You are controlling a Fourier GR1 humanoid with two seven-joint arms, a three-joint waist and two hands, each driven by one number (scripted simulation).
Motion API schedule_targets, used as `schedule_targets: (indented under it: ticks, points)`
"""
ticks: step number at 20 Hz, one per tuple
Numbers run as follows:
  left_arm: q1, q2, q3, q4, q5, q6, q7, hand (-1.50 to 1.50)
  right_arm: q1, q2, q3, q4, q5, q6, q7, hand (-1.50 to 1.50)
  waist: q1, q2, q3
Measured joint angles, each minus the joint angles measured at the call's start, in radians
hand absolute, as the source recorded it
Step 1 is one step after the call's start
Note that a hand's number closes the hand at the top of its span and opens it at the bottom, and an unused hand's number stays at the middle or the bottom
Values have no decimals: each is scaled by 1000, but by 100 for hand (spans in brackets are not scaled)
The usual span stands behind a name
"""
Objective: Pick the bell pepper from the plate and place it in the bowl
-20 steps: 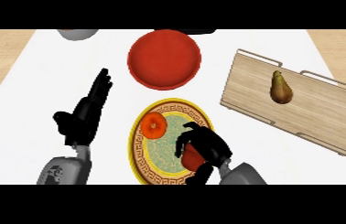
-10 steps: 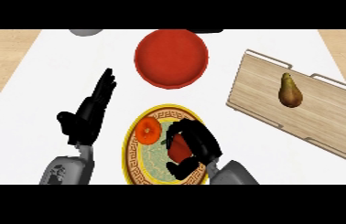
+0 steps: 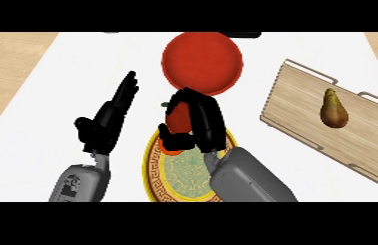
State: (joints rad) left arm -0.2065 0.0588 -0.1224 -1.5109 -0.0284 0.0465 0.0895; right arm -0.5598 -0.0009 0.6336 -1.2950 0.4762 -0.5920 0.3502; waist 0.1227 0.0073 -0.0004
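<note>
My right hand (image 3: 201, 120) is shut on the red bell pepper (image 3: 177, 120); its fingers curl over the pepper and hide most of it. Hand and pepper hang above the far rim of the green and gold patterned plate (image 3: 177, 176), just short of the near edge of the red bowl (image 3: 203, 61). An orange fruit (image 3: 171, 150) lies on the plate under the hand. My left hand (image 3: 109, 118) rests open to the left of the plate, fingers pointing away.
A wooden tray (image 3: 295, 106) at the right holds a brown-green pear (image 3: 333, 108). The white counter extends to the left, with a wood floor beyond its left edge.
My right hand closed on the bell pepper, raised it off the plate and carried it toward the bowl. The left hand has kept its pose.
</note>
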Motion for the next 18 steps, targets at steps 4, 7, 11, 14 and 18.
schedule_targets:
  ticks: [4, 7, 11, 14, 18]
  points:
    - [-17, -5, -3, 14, -2, 0, 7, 0, -177, 1, 34, 55, 73, -128, 148, 150, 5, -5, -4]
    - [-24, -15, -11, 26, -9, 6, 11, 0, -314, 0, 46, 116, 120, -163, 280, 150, 7, -8, -6]
    - [-35, -20, -16, 34, -18, 10, 9, 0, -495, -1, 49, 214, 161, -152, 444, 150, 15, -8, -7]
    - [-35, -16, -15, 38, -20, 8, 8, 0, -628, -2, 48, 289, 178, -137, 555, 150, 17, -6, -7]
    - [-41, -21, -15, 45, -21, 10, -1, 0, -795, -3, 35, 388, 177, -115, 675, 150, 19, 0, -7]
